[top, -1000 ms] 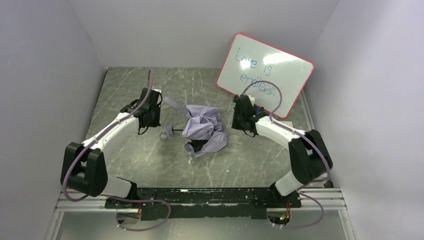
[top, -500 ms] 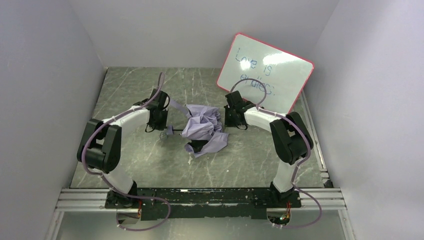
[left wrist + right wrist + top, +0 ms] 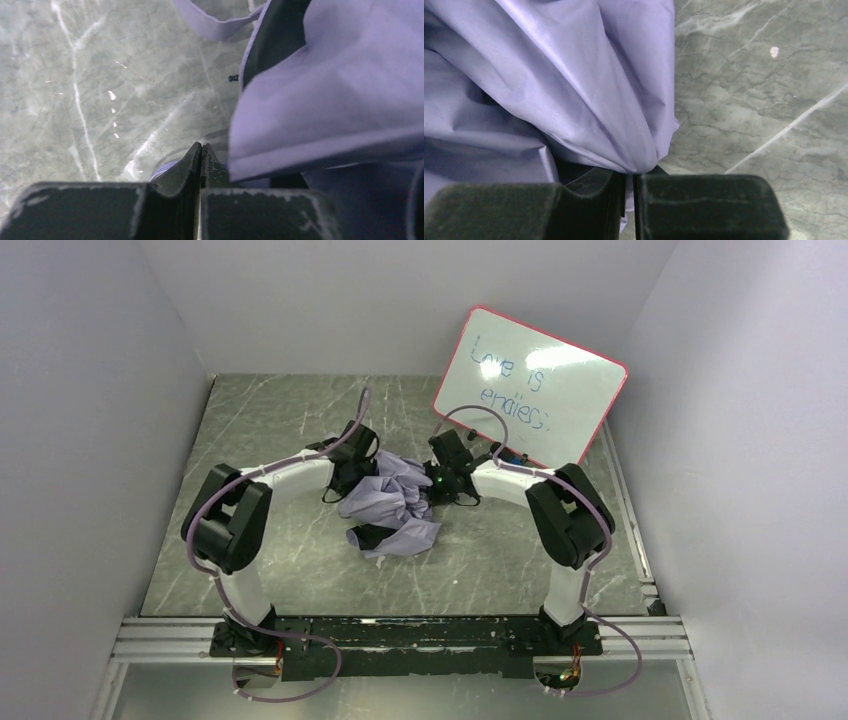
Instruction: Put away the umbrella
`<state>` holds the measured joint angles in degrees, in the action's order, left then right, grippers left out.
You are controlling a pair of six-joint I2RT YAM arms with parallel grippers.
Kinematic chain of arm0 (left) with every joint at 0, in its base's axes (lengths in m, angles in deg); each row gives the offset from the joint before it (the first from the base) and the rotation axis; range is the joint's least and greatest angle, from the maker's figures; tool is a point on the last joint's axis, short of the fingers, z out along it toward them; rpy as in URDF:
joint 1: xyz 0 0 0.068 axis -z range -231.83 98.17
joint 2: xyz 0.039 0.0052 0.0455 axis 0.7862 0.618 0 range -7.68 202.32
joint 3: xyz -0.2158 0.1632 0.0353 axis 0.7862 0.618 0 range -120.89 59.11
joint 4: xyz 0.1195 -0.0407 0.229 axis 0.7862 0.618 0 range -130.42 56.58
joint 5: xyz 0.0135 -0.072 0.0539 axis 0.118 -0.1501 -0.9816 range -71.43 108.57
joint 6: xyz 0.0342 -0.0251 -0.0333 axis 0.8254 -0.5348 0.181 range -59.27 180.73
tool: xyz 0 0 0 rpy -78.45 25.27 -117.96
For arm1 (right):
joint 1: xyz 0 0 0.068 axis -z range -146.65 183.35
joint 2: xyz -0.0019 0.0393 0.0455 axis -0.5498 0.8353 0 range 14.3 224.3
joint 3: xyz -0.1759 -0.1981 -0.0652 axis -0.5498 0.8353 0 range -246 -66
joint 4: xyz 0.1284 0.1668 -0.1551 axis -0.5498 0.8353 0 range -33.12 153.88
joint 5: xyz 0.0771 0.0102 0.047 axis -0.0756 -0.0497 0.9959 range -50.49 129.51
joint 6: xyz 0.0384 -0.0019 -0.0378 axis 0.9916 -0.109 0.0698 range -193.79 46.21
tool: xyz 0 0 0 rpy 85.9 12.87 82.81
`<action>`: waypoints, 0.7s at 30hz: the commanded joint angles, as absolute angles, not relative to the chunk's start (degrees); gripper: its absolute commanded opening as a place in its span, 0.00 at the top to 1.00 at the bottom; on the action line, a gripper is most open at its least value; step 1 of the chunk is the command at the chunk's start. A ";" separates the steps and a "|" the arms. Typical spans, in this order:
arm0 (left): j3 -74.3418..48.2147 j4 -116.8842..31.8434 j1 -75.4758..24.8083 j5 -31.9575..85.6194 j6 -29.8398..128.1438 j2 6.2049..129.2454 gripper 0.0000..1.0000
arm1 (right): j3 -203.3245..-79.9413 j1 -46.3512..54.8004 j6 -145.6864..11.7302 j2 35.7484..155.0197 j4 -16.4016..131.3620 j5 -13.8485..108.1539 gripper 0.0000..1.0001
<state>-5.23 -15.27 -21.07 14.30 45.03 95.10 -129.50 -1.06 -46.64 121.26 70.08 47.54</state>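
A grey-green marbled tabletop (image 3: 280,420) with pale veins sits boxed in by plain white walls (image 3: 300,300) on three sides. A red-framed whiteboard (image 3: 530,390) with blue handwriting leans at the back right, catching overhead glare. A metal rail (image 3: 150,645) runs along the near edge.

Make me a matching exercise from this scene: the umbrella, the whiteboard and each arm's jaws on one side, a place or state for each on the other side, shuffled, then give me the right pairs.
Things:
1. umbrella
2. whiteboard
3. left jaws
4. right jaws

Places or states:
A. red-framed, at the back right
B. shut, nothing seen between them
C. crumpled in the middle of the table
D. closed on a fold of lavender fabric

Pairs: 1-C, 2-A, 3-B, 4-D
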 commanded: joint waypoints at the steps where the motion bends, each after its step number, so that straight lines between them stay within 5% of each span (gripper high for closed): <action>1: -6.89 -13.96 -21.32 11.78 45.41 91.53 0.95 | -128.90 -1.13 -45.89 118.50 69.93 43.34 0.88; 11: -4.12 -8.37 -29.12 5.59 49.43 77.21 0.95 | -125.50 2.25 -48.04 109.69 75.73 29.05 0.80; 14: -3.12 -8.10 -30.28 4.12 49.68 73.62 0.79 | -124.04 2.46 -47.72 106.86 76.21 28.29 0.77; 21: -0.84 -15.23 -31.97 15.35 51.69 64.97 0.60 | -120.16 2.43 -47.89 99.74 73.05 35.60 0.71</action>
<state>-1.93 -10.40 -31.25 7.43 49.42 69.29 -122.05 2.52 -47.27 103.84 74.97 31.63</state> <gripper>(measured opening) 0.361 0.276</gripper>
